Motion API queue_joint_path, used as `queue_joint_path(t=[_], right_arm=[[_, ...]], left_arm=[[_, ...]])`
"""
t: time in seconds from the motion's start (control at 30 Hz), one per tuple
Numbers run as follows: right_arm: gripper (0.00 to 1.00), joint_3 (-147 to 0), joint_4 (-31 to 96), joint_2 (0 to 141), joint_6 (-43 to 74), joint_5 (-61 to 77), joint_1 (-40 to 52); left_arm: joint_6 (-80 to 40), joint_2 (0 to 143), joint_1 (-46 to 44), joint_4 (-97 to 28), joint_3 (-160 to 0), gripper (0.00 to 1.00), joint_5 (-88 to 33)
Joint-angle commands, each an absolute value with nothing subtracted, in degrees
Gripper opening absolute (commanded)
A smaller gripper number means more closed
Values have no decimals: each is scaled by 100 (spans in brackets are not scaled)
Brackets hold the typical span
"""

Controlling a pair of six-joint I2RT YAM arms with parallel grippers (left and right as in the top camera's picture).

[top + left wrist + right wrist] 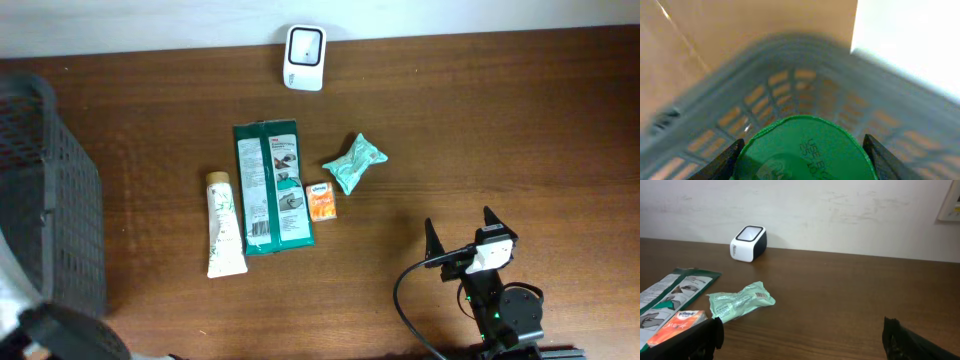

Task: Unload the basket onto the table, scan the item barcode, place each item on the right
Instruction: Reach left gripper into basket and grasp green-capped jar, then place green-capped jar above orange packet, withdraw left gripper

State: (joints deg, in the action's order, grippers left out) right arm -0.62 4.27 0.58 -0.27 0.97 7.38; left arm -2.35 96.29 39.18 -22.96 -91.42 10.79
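Note:
In the left wrist view, a round green item [790, 142] with dark printed lettering on its flat face sits between my left gripper's [802, 150] black fingers [730, 157]. Both fingers press its rim, so the gripper is shut on it. The grey mesh basket [765, 90] rises behind it. No barcode shows on the item. The white scanner [304, 57] with its dark window stands at the table's far edge, also in the right wrist view [748, 243]. My right gripper [462, 232] rests near the front right, wide open and holding nothing [804, 330].
The dark mesh basket [50, 200] fills the left side. Mid-table lie a green wipes pack [272, 187], a white tube [225, 225], a small orange tissue pack [321, 202] and a mint-green packet [354, 162]. A wall stands just behind the scanner.

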Motion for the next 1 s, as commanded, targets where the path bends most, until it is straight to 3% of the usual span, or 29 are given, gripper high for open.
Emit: queue_joint_path(t=[0.0, 0.17, 0.27, 0.57, 0.8, 0.97], right_arm=[[98, -32, 451, 19, -62, 126, 709], [98, -32, 451, 19, -62, 126, 709], [98, -32, 451, 19, -62, 126, 709], [98, -32, 451, 19, -62, 126, 709], [98, -32, 451, 19, -62, 126, 709], [98, -32, 451, 19, -62, 126, 709]], left_arm=[[-386, 8831, 3837, -2259, -9201, 38, -40], [-687, 7878, 2779, -2453, -9201, 40, -773], [-690, 7712, 1551, -2932, -9198, 40, -773], [-687, 9002, -1310, -3542, -9198, 38, -744], [-690, 10252, -2279, -3433, -9198, 39, -161], [-1007, 11032, -2392, -3022, -9198, 40, -130]])
